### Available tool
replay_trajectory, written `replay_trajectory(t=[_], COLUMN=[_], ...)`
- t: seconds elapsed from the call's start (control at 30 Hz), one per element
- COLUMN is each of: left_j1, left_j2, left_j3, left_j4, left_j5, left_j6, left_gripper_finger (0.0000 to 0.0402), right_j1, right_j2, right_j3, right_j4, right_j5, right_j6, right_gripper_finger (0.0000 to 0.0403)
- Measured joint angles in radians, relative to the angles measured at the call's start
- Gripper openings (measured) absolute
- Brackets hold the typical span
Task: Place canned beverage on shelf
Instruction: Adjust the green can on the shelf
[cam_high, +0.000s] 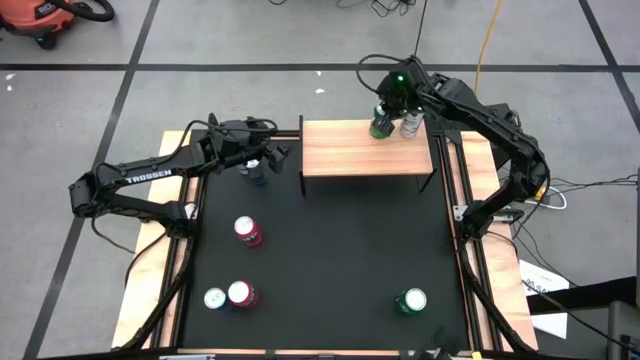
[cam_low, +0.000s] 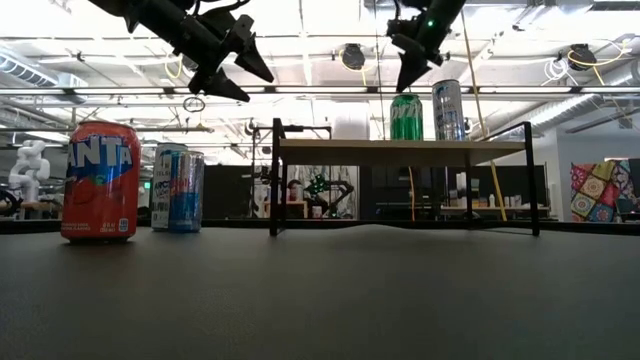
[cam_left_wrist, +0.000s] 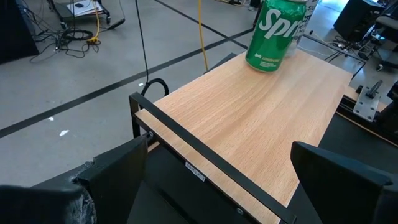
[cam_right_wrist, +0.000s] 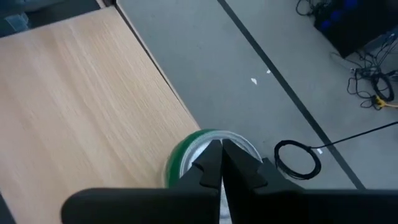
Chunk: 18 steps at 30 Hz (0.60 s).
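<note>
The shelf (cam_high: 365, 150) has a light wood top and thin black legs and stands at the table's far middle. A green Sprite can (cam_high: 380, 123) and a tall silver can (cam_high: 410, 124) stand upright on its far right part. They also show in the low view, the green can (cam_low: 405, 117) next to the silver can (cam_low: 448, 110). My right gripper (cam_low: 405, 82) is shut and hangs just above the green can's top (cam_right_wrist: 205, 144), apart from it. My left gripper (cam_high: 274, 159) is open and empty, up in the air left of the shelf (cam_left_wrist: 261, 118).
A dark can (cam_high: 257, 172) stands below my left gripper. A red Fanta can (cam_high: 248, 231) stands at mid left, a white-topped can (cam_high: 215, 298) and a red can (cam_high: 240, 294) near the front left, and a green can (cam_high: 411, 301) at front right. Wooden rails edge the black mat.
</note>
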Motion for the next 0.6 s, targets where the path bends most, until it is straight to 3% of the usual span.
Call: replay_trajectory(t=[0.3,0.6], left_j1=[-0.002,-0.002], left_j2=[0.000,0.000], left_j3=[0.000,0.000], left_j4=[0.000,0.001], left_j5=[0.000,0.000], left_j6=[0.000,0.001], left_gripper_finger=[0.0396,0.0396], right_j1=[0.002,0.002], right_j2=[-0.071,-0.040], right_j3=[0.000,0.000], right_j4=[-0.099,-0.110], right_j5=[-0.008,-0.042], right_j6=[0.017,0.018], right_gripper_finger=[0.0000,0.0000])
